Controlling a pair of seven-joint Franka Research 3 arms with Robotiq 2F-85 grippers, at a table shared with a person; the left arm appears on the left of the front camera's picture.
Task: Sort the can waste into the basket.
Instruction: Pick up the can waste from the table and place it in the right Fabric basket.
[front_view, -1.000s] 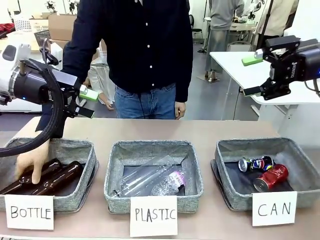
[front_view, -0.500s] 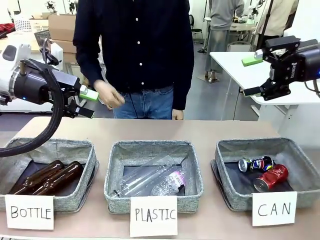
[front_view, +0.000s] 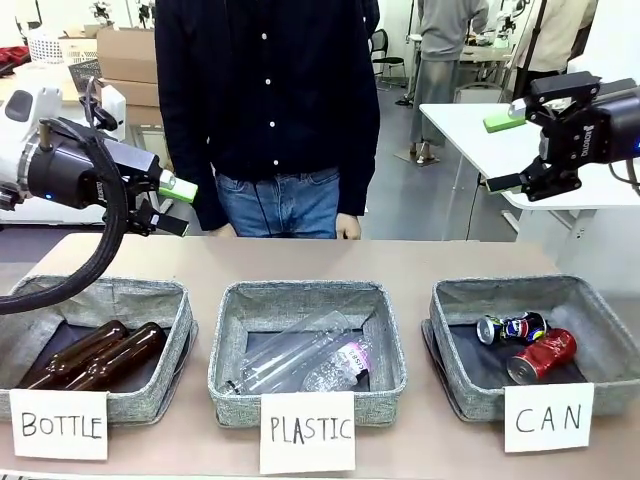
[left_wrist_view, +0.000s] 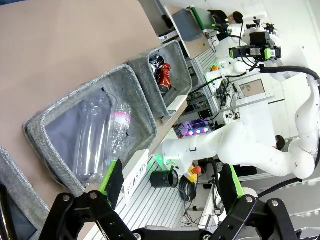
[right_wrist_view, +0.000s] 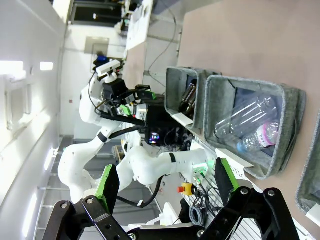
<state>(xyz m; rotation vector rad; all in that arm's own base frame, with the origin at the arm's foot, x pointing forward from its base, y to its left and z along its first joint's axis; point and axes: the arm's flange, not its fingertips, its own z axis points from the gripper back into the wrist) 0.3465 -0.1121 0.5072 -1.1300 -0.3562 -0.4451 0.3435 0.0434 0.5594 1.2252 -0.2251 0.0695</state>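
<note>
Front view: three grey baskets sit in a row on the brown counter (front_view: 420, 262), each with a white handwritten card in front. The CAN basket (front_view: 500, 292) is at lower right of the frame. Both cans lie inside it on the dark bottom: the dark blue can (front_view: 512, 327) on its side, the red can (front_view: 542, 355) just in front of it and slightly to the right, the two touching or nearly so. The CAN card (front_view: 548, 417) leans against the basket front.

The middle basket (front_view: 300, 296) carries the PLASTIC card and holds clear plastic bottles (front_view: 300, 362). The lower-left basket (front_view: 130, 292) carries the BOTTLE card and holds two brown glass bottles (front_view: 95, 357) lying side by side.

The left claw (front_view: 172, 205) is at mid-left of the frame, raised above the counter behind the BOTTLE basket, fingers spread, nothing between them. The right claw (front_view: 505, 150) is at upper right, high above the CAN basket, fingers spread wide, also carrying nothing.

A person in a dark button shirt (front_view: 268, 90) and jeans stands at the far side of the counter, top centre, arms hanging down.

Left wrist view: green pads apart at the bottom edge, the PLASTIC basket at centre left, the red can visible in the basket beyond it.

Right wrist view: pads apart, the plastic bottles in their basket at right.
</note>
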